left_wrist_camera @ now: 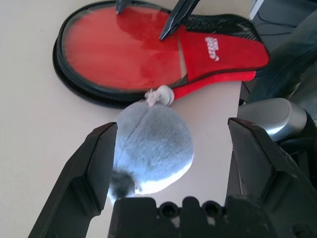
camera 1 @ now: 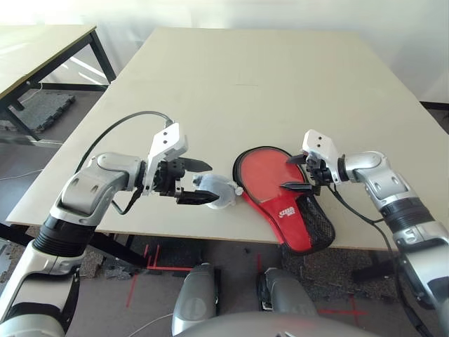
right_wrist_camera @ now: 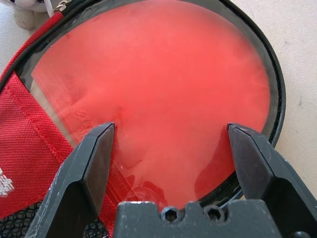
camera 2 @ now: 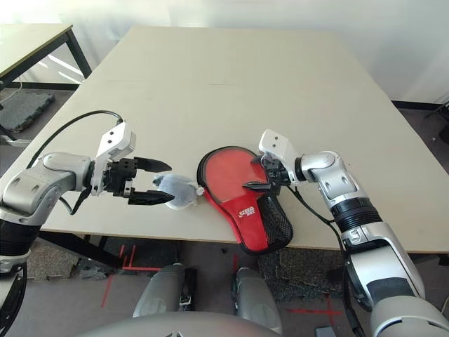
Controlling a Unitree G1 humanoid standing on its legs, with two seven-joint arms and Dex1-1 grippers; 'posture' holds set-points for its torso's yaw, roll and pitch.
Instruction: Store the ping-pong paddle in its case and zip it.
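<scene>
The case [camera 1: 300,219] lies open at the table's front edge, its red side with white logo and black mesh pocket facing up. The ping-pong paddle [camera 1: 263,175] rests inside it, its round red face [right_wrist_camera: 158,74] ringed by the black zipper rim [left_wrist_camera: 74,84]; the handle is hidden under the red flap. My right gripper [camera 1: 285,174] hovers open just over the paddle face. A small whitish-grey plush toy [left_wrist_camera: 153,148] lies left of the case, touching the rim. My left gripper [camera 1: 209,182] is open, one finger on each side of the toy.
The case's handle end hangs slightly over the front edge of the pale table [camera 1: 245,84]. A second table [camera 1: 35,49] stands at the far left, with a black mat [camera 1: 42,105] on the floor below it.
</scene>
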